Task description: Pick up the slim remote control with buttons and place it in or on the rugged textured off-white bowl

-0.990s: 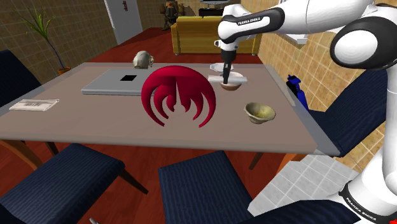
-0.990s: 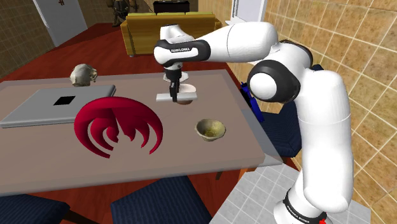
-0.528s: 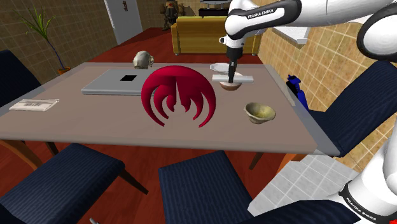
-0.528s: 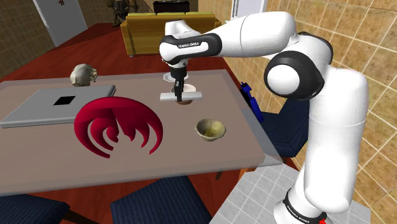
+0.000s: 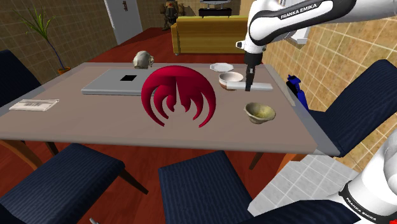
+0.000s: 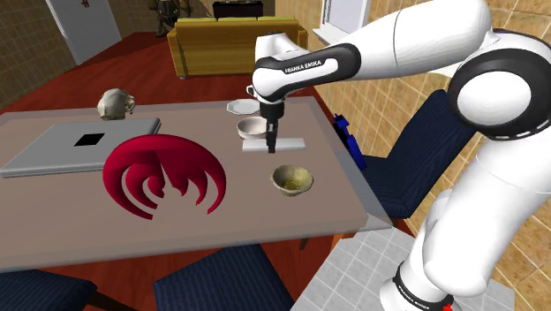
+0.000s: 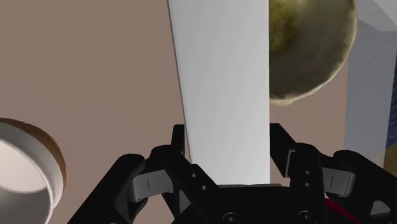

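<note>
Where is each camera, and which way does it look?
Shoulder view: beside and behind the robot's base, looking down across the table toward the yellow sofa; the white arm enters from its right, gripper shut on the white remote.
Second exterior view: near the table's front corner, also facing the sofa; almost the whole arm shows at its right.
Wrist view: on the hand, looking down at the table; black fingers clasp the remote.
Shared: all three show the olive bowl.
</note>
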